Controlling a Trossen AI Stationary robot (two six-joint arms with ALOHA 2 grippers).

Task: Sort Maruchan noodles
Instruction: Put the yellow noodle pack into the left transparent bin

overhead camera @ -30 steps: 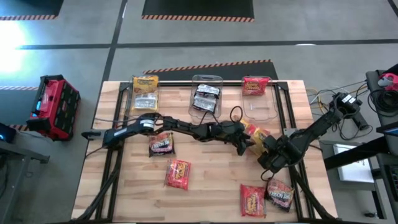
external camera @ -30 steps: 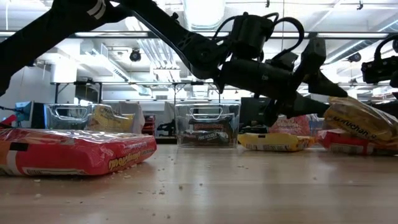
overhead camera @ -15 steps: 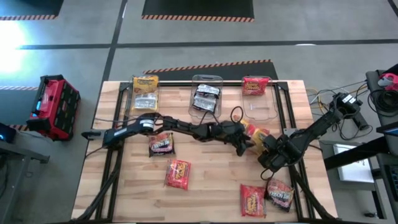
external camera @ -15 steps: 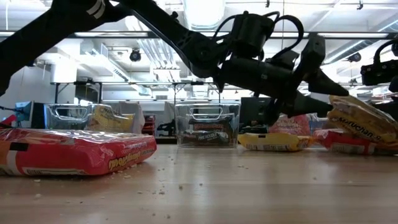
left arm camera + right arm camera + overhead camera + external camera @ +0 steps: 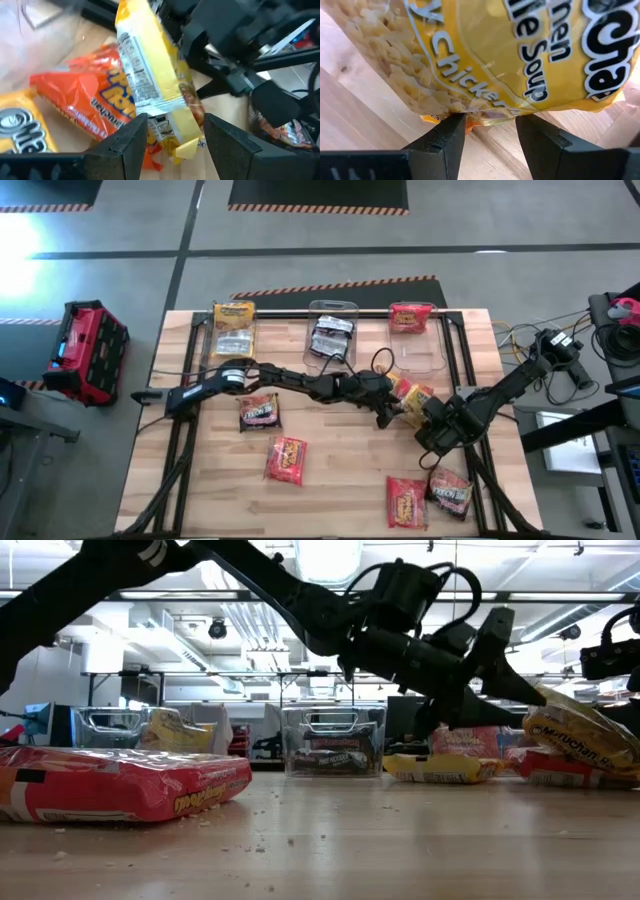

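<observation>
At the table's near edge, seen from above, two packets lie side by side at the right: a red packet [image 5: 406, 501] and a dark-wrapped one [image 5: 450, 493]. Another red packet [image 5: 286, 459] lies left of centre, with a darker red one [image 5: 259, 411] just beyond it. Toward the right of mid-table both arms meet over a yellow chicken packet [image 5: 418, 397]. The right gripper [image 5: 428, 418] pinches this packet by its edge, holding it tilted above the wood with an orange-red packet [image 5: 95, 107] underneath. The left gripper [image 5: 388, 411] reaches in from the other side, its fingers [image 5: 125, 145] spread apart around the packet's near end without closing on it. Along the far edge stand the clear bins [image 5: 420, 356]: yellow packets [image 5: 234, 326] at the left, dark packets [image 5: 331, 337] in the middle, a red one [image 5: 410, 318] at the right.
</observation>
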